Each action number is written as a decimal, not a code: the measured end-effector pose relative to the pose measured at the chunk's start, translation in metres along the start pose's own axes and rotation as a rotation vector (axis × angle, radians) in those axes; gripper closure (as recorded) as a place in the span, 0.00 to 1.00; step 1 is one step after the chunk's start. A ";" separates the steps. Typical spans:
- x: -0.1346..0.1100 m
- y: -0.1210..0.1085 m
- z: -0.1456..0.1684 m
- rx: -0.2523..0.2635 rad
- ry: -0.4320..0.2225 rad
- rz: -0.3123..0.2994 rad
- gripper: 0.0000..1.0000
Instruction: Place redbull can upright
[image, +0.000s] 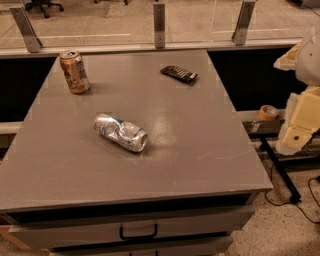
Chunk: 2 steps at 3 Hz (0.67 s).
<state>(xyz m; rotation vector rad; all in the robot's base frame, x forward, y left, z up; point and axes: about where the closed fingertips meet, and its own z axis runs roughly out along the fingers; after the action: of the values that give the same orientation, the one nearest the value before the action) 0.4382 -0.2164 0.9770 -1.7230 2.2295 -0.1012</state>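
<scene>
At frame centre: redbull can (120, 132) lay sideways, untouched; uprighting apparently all undone. My gripper (298, 125) sat at right edge, well apart; whether open or closed, I could not tell.

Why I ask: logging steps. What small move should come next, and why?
Probably swing the pincer, now beyond the right edge of the grey table, inward over the dented silver-and-blue aluminium can, which lies on its side mid-table.

I see the redbull can (120, 132) on its side mid table (200, 165), other can (74, 71) upright back-left, remote (179, 74) back-right, gripper (299, 125) off past the right edge.
</scene>
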 end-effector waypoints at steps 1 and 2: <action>0.000 0.000 0.000 0.000 0.000 0.000 0.00; -0.026 -0.005 0.010 0.020 -0.035 0.034 0.00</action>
<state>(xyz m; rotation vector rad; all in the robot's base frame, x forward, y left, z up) 0.4518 -0.1913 0.9744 -1.6630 2.2247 -0.0845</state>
